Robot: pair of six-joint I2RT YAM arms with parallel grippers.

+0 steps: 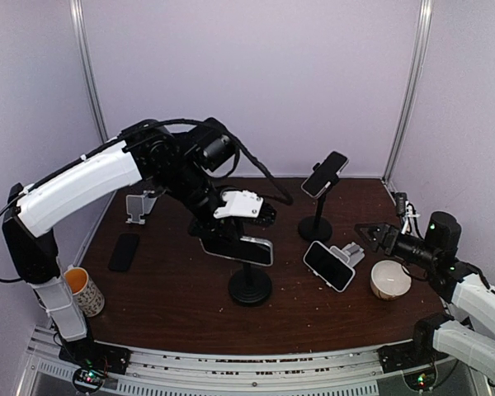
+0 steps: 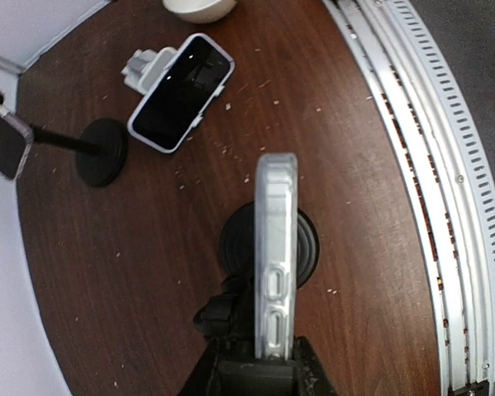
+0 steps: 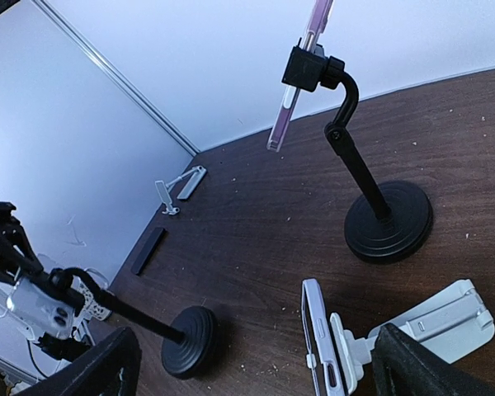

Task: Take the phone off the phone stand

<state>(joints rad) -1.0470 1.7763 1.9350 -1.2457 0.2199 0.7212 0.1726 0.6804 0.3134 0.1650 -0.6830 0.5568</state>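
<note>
A phone (image 1: 238, 249) in a clear case stands on its long edge, tilted back, at the top of the black phone stand (image 1: 250, 286) in the middle of the table. My left gripper (image 1: 231, 227) comes down on it from the back left. In the left wrist view the phone (image 2: 276, 247) runs edge-on out from between my left gripper's (image 2: 276, 355) jaws, which press its two faces. The stand's round base (image 2: 309, 252) lies below it. My right gripper (image 1: 375, 235) hovers open at the right with nothing between its fingers (image 3: 99, 367).
A second black stand (image 1: 316, 227) holds another phone (image 1: 325, 173) at the back. A phone on a white stand (image 1: 328, 266) leans right of centre, beside a white bowl (image 1: 390, 279). At left are a cup (image 1: 84, 290), a flat black phone (image 1: 124, 252) and an empty white stand (image 1: 140, 206).
</note>
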